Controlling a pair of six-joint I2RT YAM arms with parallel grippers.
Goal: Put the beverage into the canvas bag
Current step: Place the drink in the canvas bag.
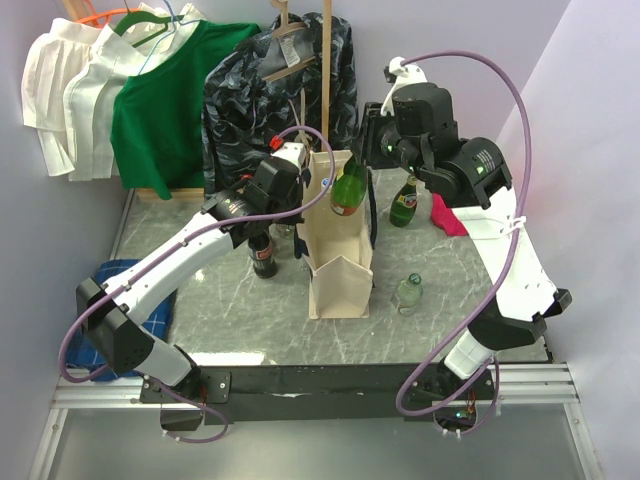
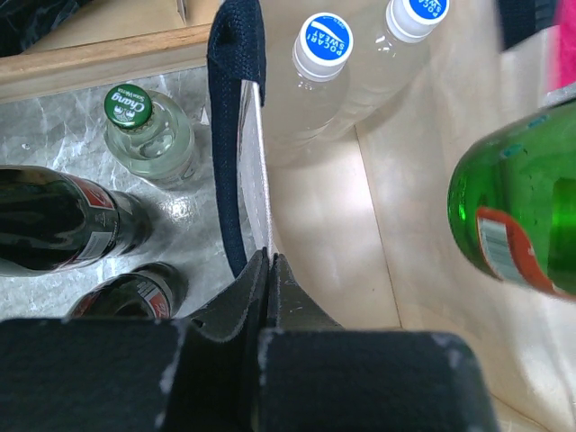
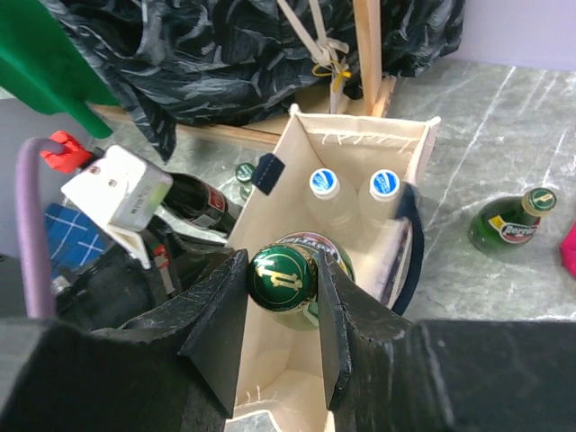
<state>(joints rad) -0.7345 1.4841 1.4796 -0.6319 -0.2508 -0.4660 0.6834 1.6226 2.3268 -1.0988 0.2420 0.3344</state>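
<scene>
The cream canvas bag (image 1: 340, 270) stands upright mid-table with its mouth open. My left gripper (image 1: 312, 178) is shut on the bag's left rim (image 2: 266, 236), beside a navy handle (image 2: 236, 108). The beverage, a green glass bottle (image 1: 349, 187), hangs above the bag's mouth. My right gripper (image 3: 282, 281) is shut on its green cap (image 3: 281, 277). In the left wrist view the green bottle (image 2: 522, 216) hangs over the bag's inside. Two white-capped clear bottles (image 3: 324, 183) stand inside the bag (image 3: 290, 180) at its far end.
Dark cola bottles (image 2: 54, 220) and a green-capped clear bottle (image 2: 135, 108) stand left of the bag. To its right are a green bottle (image 1: 404, 203), a small clear bottle (image 1: 409, 292) and a pink thing (image 1: 450, 215). Garments (image 1: 165, 100) hang behind. A blue cloth (image 1: 120, 280) lies left.
</scene>
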